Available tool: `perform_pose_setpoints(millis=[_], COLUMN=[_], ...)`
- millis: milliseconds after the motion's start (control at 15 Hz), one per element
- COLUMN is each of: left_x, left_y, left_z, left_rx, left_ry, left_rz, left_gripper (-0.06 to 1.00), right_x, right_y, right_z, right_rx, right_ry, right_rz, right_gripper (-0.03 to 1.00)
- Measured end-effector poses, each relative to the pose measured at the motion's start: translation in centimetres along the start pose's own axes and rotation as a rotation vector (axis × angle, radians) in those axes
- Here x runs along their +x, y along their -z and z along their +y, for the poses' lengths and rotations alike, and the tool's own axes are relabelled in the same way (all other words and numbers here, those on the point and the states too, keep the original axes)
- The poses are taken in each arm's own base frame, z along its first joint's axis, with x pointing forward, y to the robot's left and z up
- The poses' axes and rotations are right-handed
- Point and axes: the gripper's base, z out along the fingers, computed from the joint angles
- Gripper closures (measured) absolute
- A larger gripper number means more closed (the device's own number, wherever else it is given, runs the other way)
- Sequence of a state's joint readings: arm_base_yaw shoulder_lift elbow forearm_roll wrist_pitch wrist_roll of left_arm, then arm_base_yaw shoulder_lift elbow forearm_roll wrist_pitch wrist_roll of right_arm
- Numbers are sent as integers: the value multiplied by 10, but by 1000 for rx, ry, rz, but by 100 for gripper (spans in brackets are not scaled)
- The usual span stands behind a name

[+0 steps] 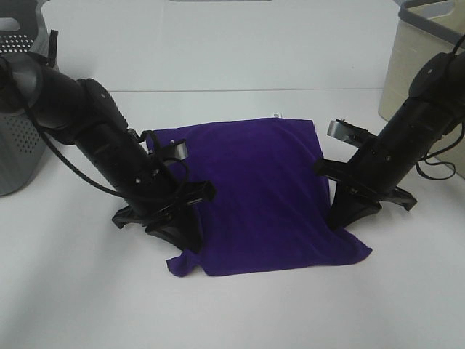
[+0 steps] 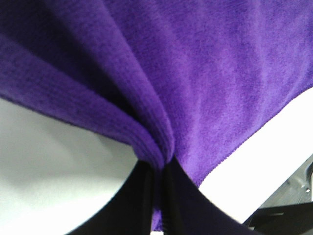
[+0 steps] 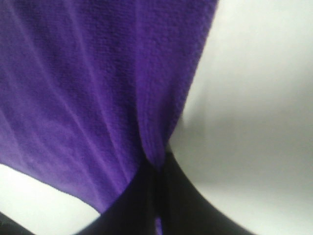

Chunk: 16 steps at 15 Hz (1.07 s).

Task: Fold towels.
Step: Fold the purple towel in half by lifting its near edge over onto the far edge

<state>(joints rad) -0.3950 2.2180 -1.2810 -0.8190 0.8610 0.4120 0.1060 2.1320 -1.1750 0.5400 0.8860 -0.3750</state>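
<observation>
Towel tag too small to read; grey basket cut off.

Your high camera looks steeply down on the white tabletop, wide enough to take in the whole deep purple, soft square towel. Your wrist cameras peer along the left gripper and the right gripper, very close to that same towel's opposite edges.

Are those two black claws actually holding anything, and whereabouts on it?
Yes, both hold the purple towel. The left gripper pinches a fold of cloth at its left edge, and the right gripper pinches its right edge, as seen from the high camera.
</observation>
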Motion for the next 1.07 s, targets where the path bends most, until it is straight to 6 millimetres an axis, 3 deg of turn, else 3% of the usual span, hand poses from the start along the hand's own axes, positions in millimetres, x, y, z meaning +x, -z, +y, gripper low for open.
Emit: perform_pose_setpoints(millis=[267, 333, 600, 800, 1067], left_x=[10, 18, 30, 18, -30], left_y=[16, 33, 62, 83, 104], left_z=[-3, -10, -26, -38, -42], left_rx=[-85, -116, -125, -153, -179], left_ry=[-117, -141, -181, -241, -281], left_rz=[59, 66, 21, -101, -296], left_gripper=[94, 94, 94, 94, 94], right_x=[15, 28, 45, 30, -20], right_y=[3, 16, 58, 82, 99], right_z=[4, 11, 30, 37, 38], right_rx=[-30, -49, -46, -9, 53], right_ry=[0, -3, 47, 89, 137], right_rz=[121, 129, 0, -164, -360], right_gripper=[94, 94, 94, 94, 94])
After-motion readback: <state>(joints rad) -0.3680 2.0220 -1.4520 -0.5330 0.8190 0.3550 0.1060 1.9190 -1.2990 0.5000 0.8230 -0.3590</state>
